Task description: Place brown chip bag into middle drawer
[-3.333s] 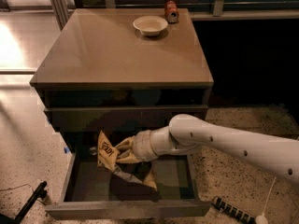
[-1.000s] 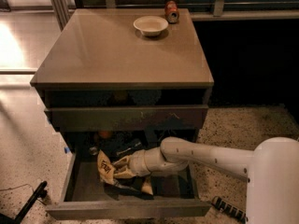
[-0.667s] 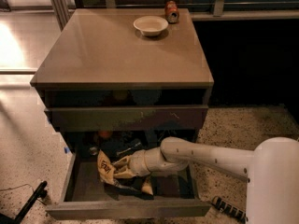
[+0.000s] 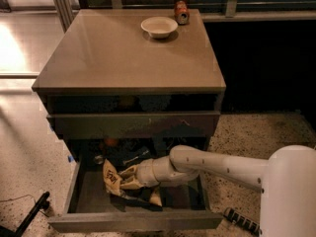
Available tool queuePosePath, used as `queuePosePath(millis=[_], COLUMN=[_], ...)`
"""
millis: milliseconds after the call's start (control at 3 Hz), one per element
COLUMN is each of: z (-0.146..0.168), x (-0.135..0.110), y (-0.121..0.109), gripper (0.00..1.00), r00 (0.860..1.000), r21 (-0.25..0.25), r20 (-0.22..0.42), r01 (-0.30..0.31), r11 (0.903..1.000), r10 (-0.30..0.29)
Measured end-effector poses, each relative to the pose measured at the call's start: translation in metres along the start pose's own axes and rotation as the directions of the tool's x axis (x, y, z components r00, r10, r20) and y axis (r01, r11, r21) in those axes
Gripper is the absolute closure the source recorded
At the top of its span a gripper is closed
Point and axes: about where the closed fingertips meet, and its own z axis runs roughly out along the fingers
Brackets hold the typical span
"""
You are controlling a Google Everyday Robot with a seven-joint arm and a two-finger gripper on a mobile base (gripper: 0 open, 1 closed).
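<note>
Lower centre of frame: the drawer point(image 4: 75, 182) stands pulled out from the cabinet point(image 4: 123, 58), floor exposed. The bag point(image 4: 111, 174) is inside the drawer, left of centre, its tan end raised and its dark body low against the floor. The gripper point(image 4: 127, 177) is inside the drawer, against the right side of the bag and touching it; whether it grips the bag cannot be told. The arm point(image 4: 217, 164) enters from the lower right. Upper centre: a bowl point(image 4: 159, 26) and a can point(image 4: 181, 12) stand on the cabinet top, just beside each other.
</note>
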Motion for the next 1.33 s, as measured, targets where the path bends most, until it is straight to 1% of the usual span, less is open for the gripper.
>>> queuePosePath(millis=[667, 1000, 1333], z=[0.0000, 0.0001, 0.0001], x=[0.0000, 0.0000, 0.0000], y=[0.0000, 0.0000, 0.0001], gripper=[0.04, 0.00, 0.00], r00=[1.000, 1.000, 1.000], r21=[0.000, 0.000, 0.000], r20=[0.000, 0.000, 0.000], r01=[0.000, 0.000, 0.000], r11=[1.0000, 1.0000, 1.0000], r10=[0.000, 0.000, 0.000])
